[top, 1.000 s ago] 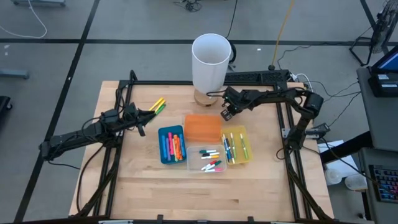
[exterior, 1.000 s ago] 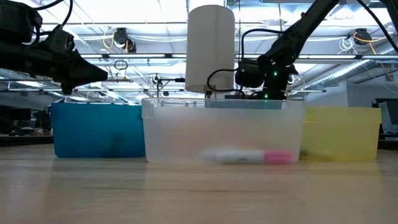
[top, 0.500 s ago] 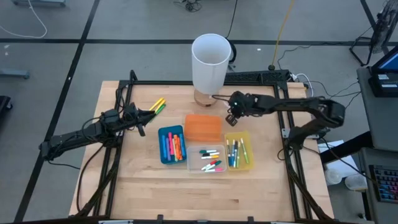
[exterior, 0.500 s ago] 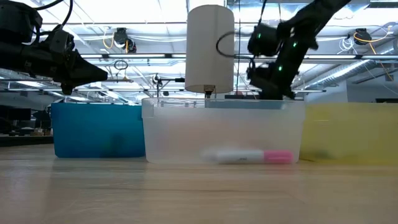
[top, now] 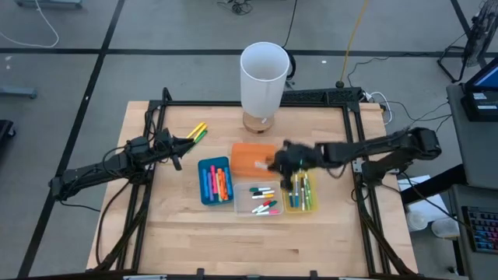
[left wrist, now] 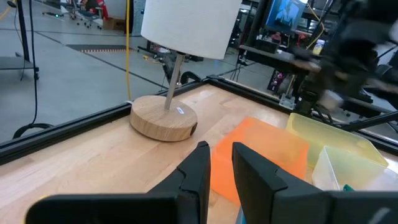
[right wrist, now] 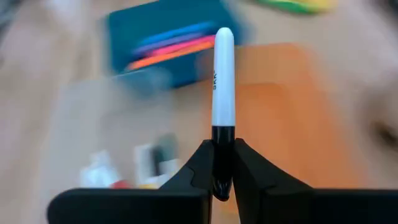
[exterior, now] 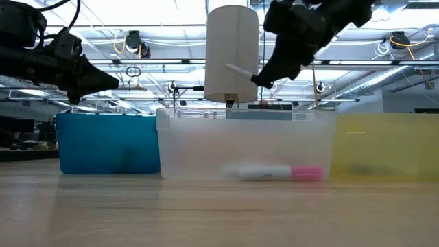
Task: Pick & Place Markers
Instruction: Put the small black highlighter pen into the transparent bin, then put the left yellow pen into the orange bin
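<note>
The right gripper, its fingers clamping a white marker by the black end, is hovering mid-frame over the bins (long axis pointing left).

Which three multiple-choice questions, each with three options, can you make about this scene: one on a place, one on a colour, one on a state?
1. Where do the loose markers lie?
A. left of the lamp
B. inside the orange bin
C. on the floor

2. What colour is the bin with the pink and orange markers?
A. yellow
B. blue
C. clear

3. What is the right gripper doing?
A. standing open
B. shut on nothing
C. gripping a white marker

Answers: 1 A, the high view shows them on bare wood. 2 B, the blue bin holds them. 3 C, the right wrist view shows the fingers clamping its dark end.
</note>
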You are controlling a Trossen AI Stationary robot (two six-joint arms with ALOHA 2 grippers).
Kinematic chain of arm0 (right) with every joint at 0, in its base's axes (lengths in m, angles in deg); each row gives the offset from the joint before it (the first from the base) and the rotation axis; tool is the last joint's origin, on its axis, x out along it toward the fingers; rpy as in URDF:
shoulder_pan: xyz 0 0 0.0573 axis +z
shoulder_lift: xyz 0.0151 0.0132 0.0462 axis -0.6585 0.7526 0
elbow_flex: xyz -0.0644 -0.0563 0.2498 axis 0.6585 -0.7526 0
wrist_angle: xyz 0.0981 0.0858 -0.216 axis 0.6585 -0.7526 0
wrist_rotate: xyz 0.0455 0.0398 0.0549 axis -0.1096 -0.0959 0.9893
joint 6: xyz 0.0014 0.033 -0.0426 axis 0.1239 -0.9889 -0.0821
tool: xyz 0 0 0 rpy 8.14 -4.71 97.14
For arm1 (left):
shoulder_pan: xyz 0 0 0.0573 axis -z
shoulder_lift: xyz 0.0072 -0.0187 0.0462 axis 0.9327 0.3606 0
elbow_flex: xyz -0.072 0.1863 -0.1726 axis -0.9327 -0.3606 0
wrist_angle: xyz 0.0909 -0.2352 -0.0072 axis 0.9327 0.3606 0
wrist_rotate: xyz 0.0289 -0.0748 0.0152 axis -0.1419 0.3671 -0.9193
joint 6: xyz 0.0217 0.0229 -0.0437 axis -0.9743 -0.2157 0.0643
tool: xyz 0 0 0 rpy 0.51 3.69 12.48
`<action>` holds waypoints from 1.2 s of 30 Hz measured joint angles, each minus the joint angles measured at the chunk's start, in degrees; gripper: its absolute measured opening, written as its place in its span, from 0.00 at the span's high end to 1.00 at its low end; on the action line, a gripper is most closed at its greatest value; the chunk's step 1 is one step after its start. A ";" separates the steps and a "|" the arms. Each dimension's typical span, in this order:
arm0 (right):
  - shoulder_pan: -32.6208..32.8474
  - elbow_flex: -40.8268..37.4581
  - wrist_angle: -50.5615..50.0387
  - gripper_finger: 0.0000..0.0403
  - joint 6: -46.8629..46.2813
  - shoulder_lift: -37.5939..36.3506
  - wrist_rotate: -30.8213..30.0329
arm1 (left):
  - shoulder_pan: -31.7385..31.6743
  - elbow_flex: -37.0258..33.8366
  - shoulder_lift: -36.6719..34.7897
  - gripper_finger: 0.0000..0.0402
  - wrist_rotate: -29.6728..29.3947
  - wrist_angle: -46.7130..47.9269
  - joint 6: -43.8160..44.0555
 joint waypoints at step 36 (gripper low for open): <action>14.08 -12.43 4.96 0.56 9.76 -21.56 -8.20 | 0.00 0.00 0.01 0.82 -0.01 -0.14 -0.01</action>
